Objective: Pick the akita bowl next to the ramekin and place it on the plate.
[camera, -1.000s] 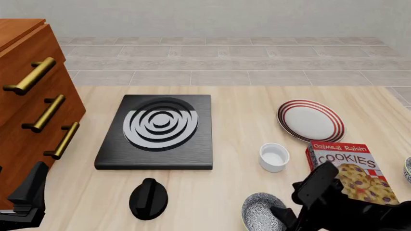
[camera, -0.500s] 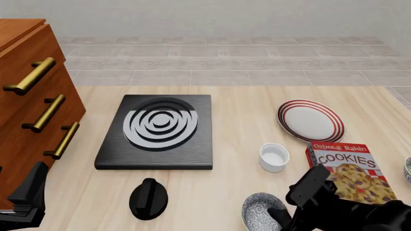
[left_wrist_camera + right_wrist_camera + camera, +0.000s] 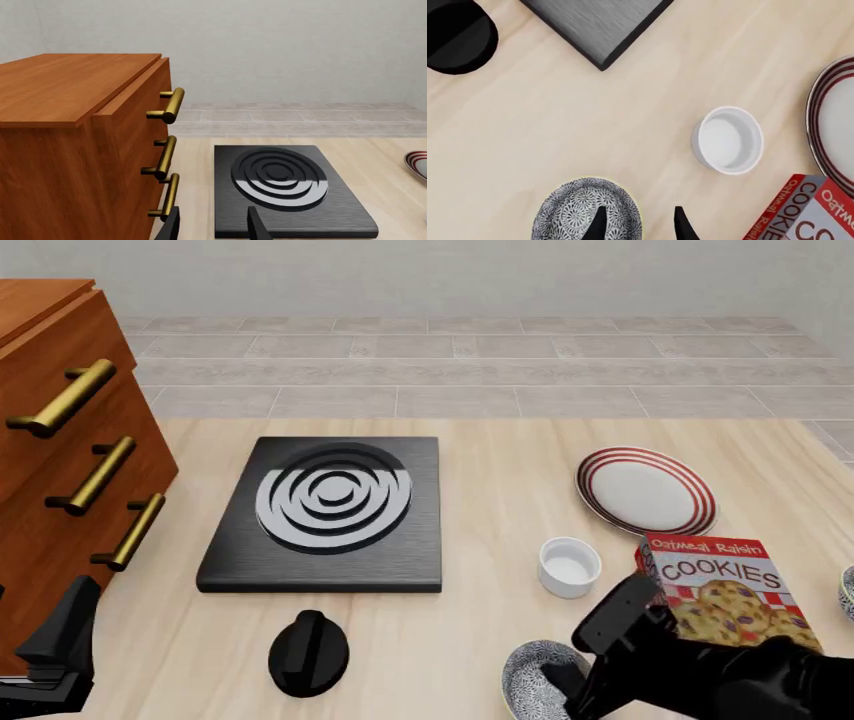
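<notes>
The right arm (image 3: 707,670) reaches in low from the front view's lower right corner, its black body leaning over the near edge of the table (image 3: 507,490). Its jaws are parted, the two dark fingertips (image 3: 599,222) set astride the far right rim of the akita bowl (image 3: 587,212): one tip lies over the patterned inside, the other just outside the rim. Whether either tip touches the bowl cannot be told, and they hold nothing. The left arm (image 3: 54,650) rests at the lower left corner beside the wooden drawer cabinet (image 3: 67,460), its jaws open and empty, pointing toward the black stove plate (image 3: 287,185).

The akita bowl sits upright on the table at the near edge, with nothing inside it. The ramekin (image 3: 570,566) stands upright a little beyond it and is also empty. Farther back and to the right lies the plate (image 3: 646,490), red-striped and bare.

A box of oatmeal raisin cookies (image 3: 721,585) lies flat just right of the ramekin, between the plate and the right arm, near the bowl. A black round knob (image 3: 308,652) sits left of the bowl, in front of the stove plate.
</notes>
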